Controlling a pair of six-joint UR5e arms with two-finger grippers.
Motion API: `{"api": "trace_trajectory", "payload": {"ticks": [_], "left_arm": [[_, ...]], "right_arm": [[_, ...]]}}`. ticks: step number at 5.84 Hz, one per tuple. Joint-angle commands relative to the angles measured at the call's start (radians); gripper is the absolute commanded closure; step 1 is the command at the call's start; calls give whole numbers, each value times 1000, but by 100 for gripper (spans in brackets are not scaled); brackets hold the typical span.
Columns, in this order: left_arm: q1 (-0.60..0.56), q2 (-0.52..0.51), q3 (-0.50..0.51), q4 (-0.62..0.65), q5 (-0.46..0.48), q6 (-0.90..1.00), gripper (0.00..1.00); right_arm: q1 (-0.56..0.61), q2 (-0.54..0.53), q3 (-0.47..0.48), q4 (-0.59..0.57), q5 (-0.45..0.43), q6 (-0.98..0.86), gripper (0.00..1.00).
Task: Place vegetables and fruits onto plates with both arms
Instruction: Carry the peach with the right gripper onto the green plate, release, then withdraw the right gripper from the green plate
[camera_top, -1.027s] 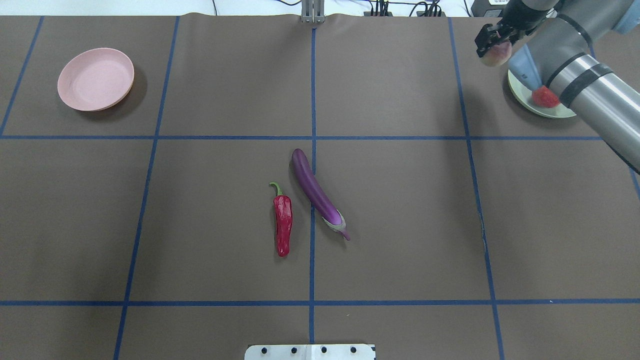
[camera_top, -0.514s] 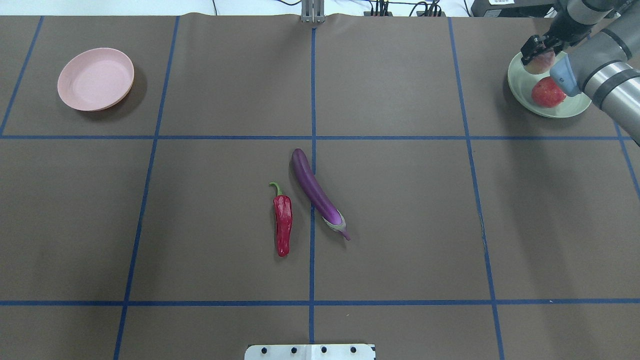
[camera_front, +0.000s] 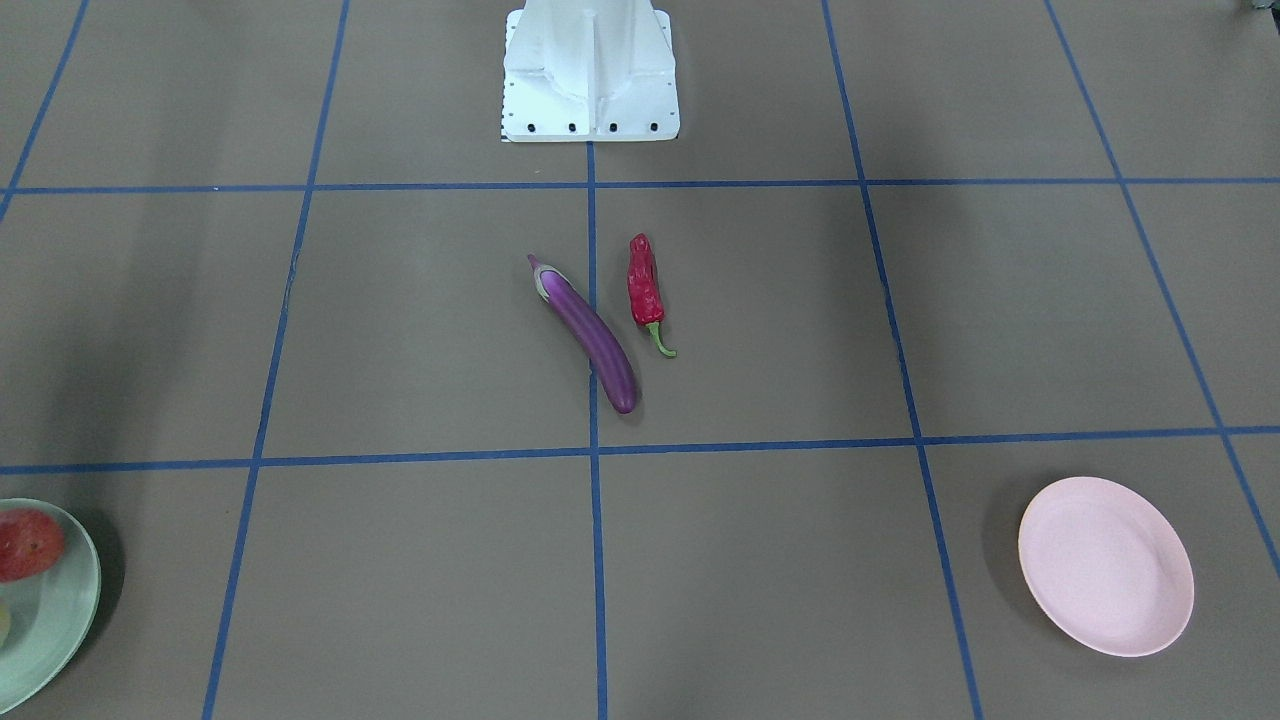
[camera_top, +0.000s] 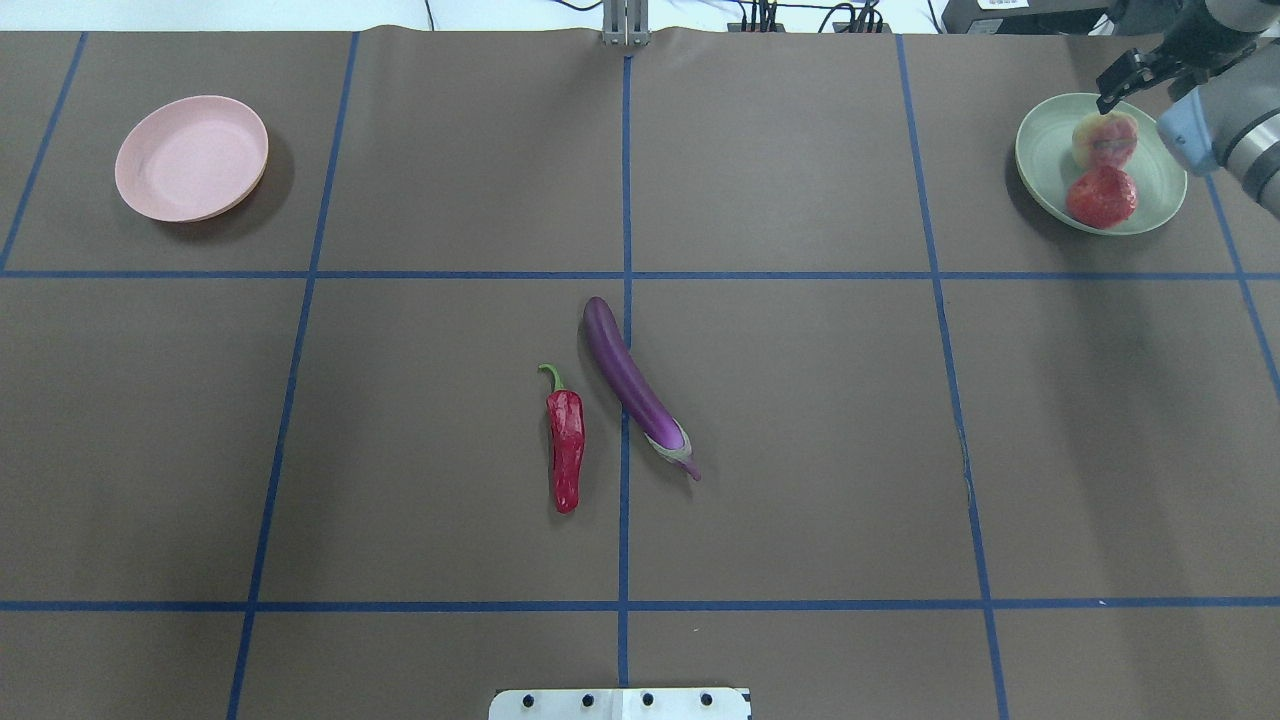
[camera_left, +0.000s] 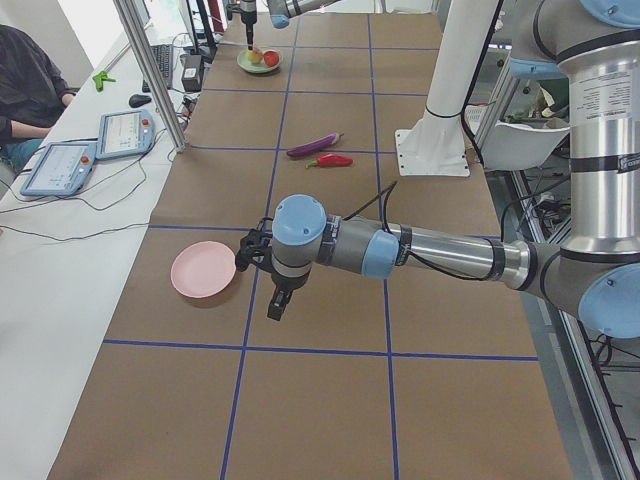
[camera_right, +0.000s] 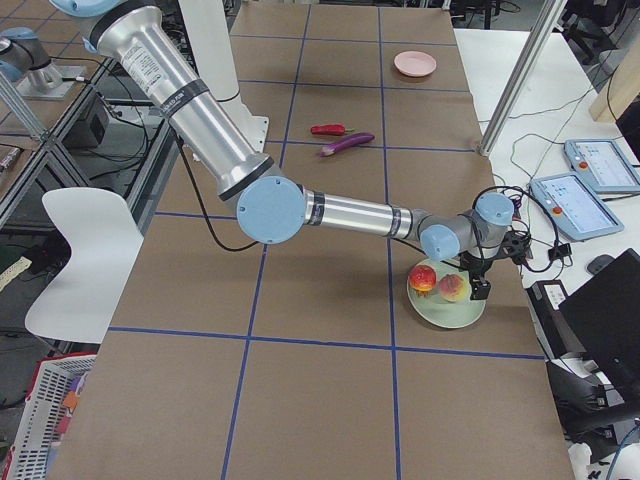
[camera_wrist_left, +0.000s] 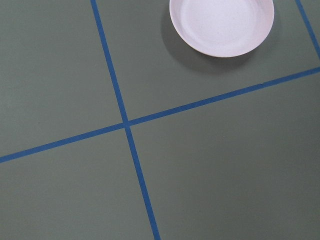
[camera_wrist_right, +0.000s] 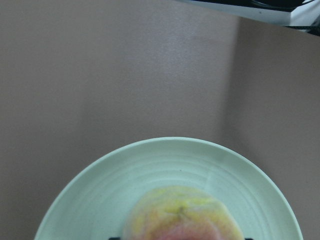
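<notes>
I log: peach (camera_top: 1104, 139), pomegranate (camera_top: 1101, 197) on green plate (camera_top: 1045, 170); right hand (camera_top: 1128, 75) above its rim, spread, holding nothing. Eggplant (camera_top: 630, 385), chili (camera_top: 566, 450) side by side, centre of counter (camera_top: 800, 450). Pink plate (camera_top: 190, 158) near left hand (camera_left: 276, 308), whose opening I cannot tell.

Right wrist view: peach (camera_wrist_right: 182, 215) blurred, lower part cut off by the bottom edge. Front-facing view: mint plate (camera_front: 62, 600) cropped at the left edge, peach only a sliver there. Left end effector (camera_left: 275, 305) appears solely in a side view; how far its jaws are open I cannot tell.
</notes>
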Motion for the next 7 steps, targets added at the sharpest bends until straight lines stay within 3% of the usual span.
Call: {"api": "trace_trajectory", "payload": {"ticks": [1, 2, 3, 4, 5, 6, 7], "left_arm": [[-2, -1, -18, 0, 5, 0, 0], [-2, -17, -32, -3, 5, -3, 0], [1, -31, -44, -4, -1, -13, 0], [4, -80, -27, 70, -13, -64, 0], [6, -97, -33, 101, -73, -129, 0], [38, -150, -42, 100, -85, -293, 0], [77, -183, -71, 93, -98, -318, 0]], "right_arm": [[79, -149, 296, -201, 69, -7, 1], [102, -296, 505, -305, 79, -44, 1], [173, -436, 633, -329, 114, -102, 1], [226, -542, 734, -345, 172, -109, 1], [231, -634, 848, -398, 173, -125, 1], [223, -690, 939, -496, 150, -168, 1], [228, -731, 983, -506, 77, -178, 1]]}}
